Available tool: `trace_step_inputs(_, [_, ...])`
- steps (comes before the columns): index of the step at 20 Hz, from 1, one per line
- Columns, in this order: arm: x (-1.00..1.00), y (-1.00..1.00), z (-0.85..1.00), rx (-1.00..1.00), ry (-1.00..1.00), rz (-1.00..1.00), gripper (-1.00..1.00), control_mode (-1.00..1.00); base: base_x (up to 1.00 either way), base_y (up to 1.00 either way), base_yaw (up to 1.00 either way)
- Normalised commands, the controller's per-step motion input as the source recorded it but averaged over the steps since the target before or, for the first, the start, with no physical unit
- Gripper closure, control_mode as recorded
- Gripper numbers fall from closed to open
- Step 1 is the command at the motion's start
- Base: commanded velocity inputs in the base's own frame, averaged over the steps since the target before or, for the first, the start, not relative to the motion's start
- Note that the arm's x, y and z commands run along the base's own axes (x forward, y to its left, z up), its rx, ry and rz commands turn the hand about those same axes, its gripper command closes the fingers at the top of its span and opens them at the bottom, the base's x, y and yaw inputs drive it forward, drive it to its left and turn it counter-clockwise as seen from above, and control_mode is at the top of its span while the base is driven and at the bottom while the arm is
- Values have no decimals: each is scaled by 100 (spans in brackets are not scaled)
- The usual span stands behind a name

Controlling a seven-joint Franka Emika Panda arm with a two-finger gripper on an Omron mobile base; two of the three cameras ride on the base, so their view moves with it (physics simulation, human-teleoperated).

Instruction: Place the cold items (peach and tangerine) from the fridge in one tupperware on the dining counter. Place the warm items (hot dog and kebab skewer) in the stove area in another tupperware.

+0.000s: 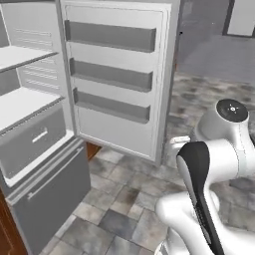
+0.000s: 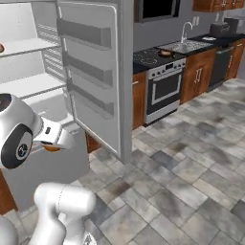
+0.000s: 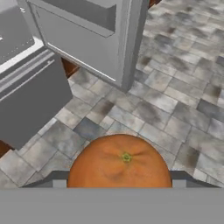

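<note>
At far left in the base views stands the open fridge (image 1: 30,104), shelves bare apart from a small reddish thing (image 2: 2,48) at the edge of the upper one, too cropped to name. Its door (image 1: 114,74) is swung wide over the tiled floor (image 2: 191,158). In the hand view the gripper (image 3: 120,186) pinches the tangerine (image 3: 120,162) above the tiles, below the door. Further right, the stove (image 2: 160,81), then the sink (image 2: 186,45).
</note>
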Motion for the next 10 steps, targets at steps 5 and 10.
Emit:
trace_step_inputs(5, [0,0,0,0,0,0,100,100,-70,-1,-72])
trace_step_inputs(10, [0,0,0,0,0,0,100,100,-42,-21,-64])
